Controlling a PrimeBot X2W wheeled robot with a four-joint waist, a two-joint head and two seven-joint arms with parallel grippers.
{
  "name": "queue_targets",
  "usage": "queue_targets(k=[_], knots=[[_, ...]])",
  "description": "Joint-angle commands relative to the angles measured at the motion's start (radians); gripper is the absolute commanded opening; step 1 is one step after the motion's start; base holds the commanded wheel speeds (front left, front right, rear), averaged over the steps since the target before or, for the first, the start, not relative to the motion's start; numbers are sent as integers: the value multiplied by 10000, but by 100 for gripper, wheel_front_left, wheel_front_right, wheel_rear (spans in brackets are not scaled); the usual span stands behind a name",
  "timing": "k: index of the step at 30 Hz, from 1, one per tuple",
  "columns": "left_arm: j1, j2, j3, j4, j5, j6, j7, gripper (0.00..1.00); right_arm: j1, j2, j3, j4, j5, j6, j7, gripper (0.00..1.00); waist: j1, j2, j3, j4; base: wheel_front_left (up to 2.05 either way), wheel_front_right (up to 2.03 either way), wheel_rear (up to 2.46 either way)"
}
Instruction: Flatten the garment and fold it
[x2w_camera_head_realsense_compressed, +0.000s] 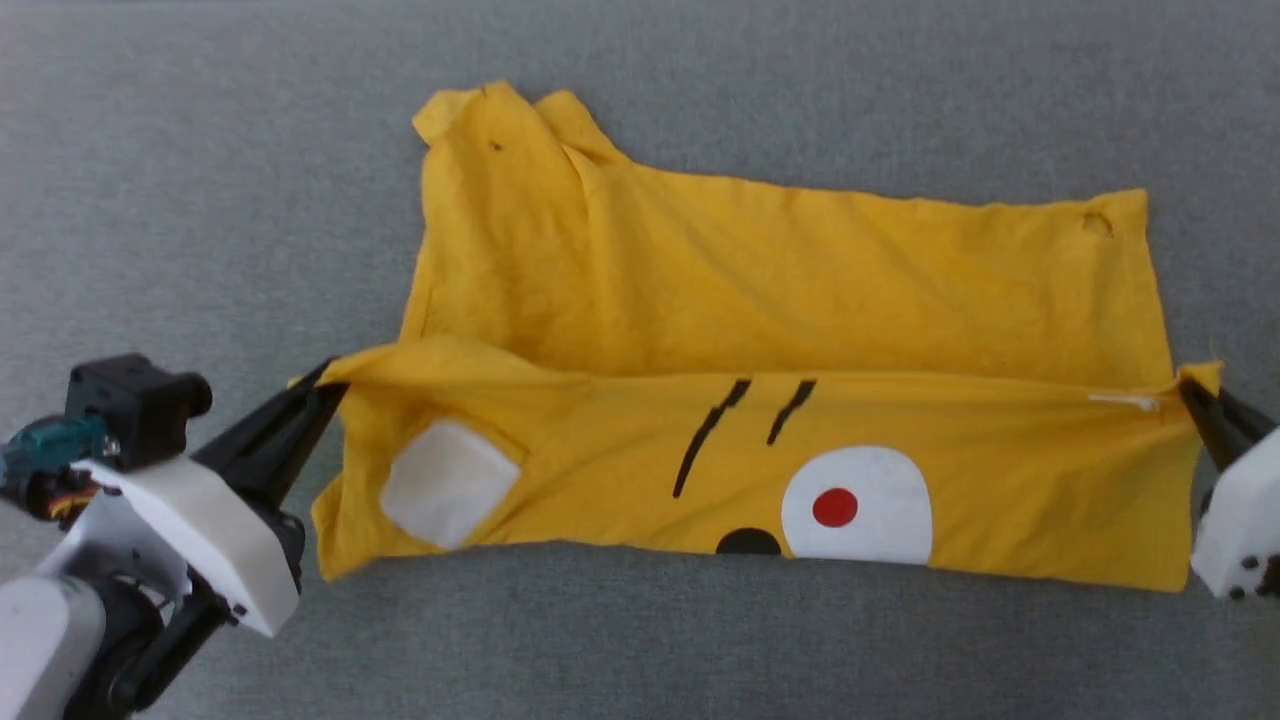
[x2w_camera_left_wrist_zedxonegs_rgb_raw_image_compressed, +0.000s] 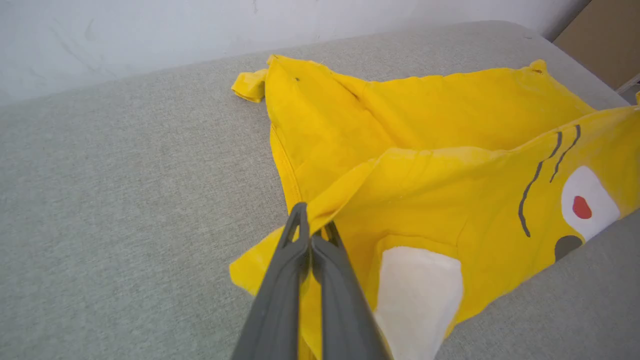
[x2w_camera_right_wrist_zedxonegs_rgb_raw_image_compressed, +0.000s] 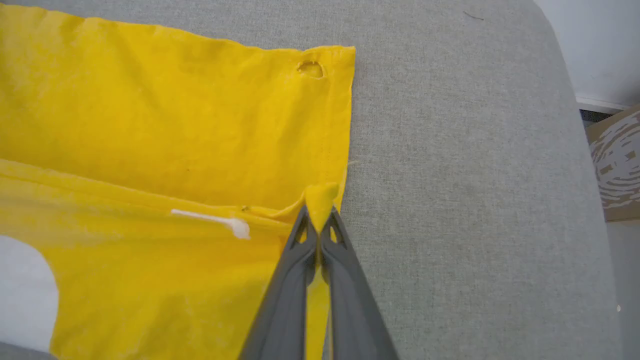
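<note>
The garment (x2w_camera_head_realsense_compressed: 800, 300) is lying spread across the grey cushion (x2w_camera_head_realsense_compressed: 200, 200), with its near half doubled over so that the cat print (x2w_camera_head_realsense_compressed: 855, 505) is facing up. The left gripper (x2w_camera_head_realsense_compressed: 322, 388) and the right gripper (x2w_camera_head_realsense_compressed: 1192, 392) are pinching opposite ends of the folded-over layer's free edge, jaws closed tight on cloth, probably to stretch that edge so the fold lands straight. The left wrist view is revealing what the head view is flattening: the doubled half appears raised off the layer beneath. The right wrist view is showing the pinched corner (x2w_camera_right_wrist_zedxonegs_rgb_raw_image_compressed: 322, 197) poking past the fingertips.

Grey cloth surface (x2w_camera_head_realsense_compressed: 200, 150), white wall (x2w_camera_left_wrist_zedxonegs_rgb_raw_image_compressed: 100, 30)
</note>
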Motion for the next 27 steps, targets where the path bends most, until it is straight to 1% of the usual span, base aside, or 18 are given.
queue_targets(k=[1,4,10,11,13,14,15,16,17,18,19,20,23,27], knots=[[-200,-98,-12,126,66,-97,-80,0,-174,-51,47,102,-94,-9,-42,0,-3,0,721,-314,0,0,0],[-621,-310,-180,693,87,-330,-166,0,-558,-30,344,554,-187,-9,29,0,-3,0,931,-347,0,0,0],[-1167,-850,-672,2082,280,-541,-307,0,-831,114,596,1323,-131,-9,194,0,-3,0,1101,-288,0,0,0],[-1248,-929,-743,2308,339,-569,-365,2,-846,126,601,1397,-117,-9,176,0,-3,0,1109,-275,0,0,0],[-1403,-1150,-783,2739,367,-575,-555,22,-855,123,607,1505,-104,-9,150,0,-3,0,1111,-250,0,0,0],[-1481,-1237,-800,2927,410,-578,-667,32,-857,120,606,1546,-100,-9,138,4,-3,0,1105,-242,0,0,0],[-1544,-1333,-812,3098,414,-590,-771,40,-863,120,606,1581,-94,-9,125,22,-3,0,1094,-236,0,0,0],[-1593,-1428,-823,3244,382,-612,-854,44,-871,129,619,1608,-71,-9,106,50,-3,0,1077,-232,0,0,0],[-1635,-1526,-816,3377,337,-627,-952,46,-888,198,540,1646,-47,-9,64,100,-3,0,1050,-229,0,0,0],[-1662,-1636,-802,3495,266,-636,-1037,59,-910,269,469,1666,-42,-9,9,100,-3,0,1007,-220,0,0,0],[-1668,-1747,-777,3582,157,-647,-1108,84,-929,303,464,1647,-31,-9,-60,100,-3,0,953,-210,0,0,0],[-1659,-1840,-722,3643,57,-639,-1203,100,-937,337,461,1622,-1,-9,-125,100,-3,0,888,-201,0,0,0],[-1521,-1992,-539,3694,-148,-566,-1501,100,-859,428,404,1461,193,-9,-277,100,-3,0,627,-157,0,0,0],[-1011,-2108,-191,3382,-328,-315,-2098,100,-526,551,110,905,320,-9,-738,100,-3,0,164,-52,0,0,0]])
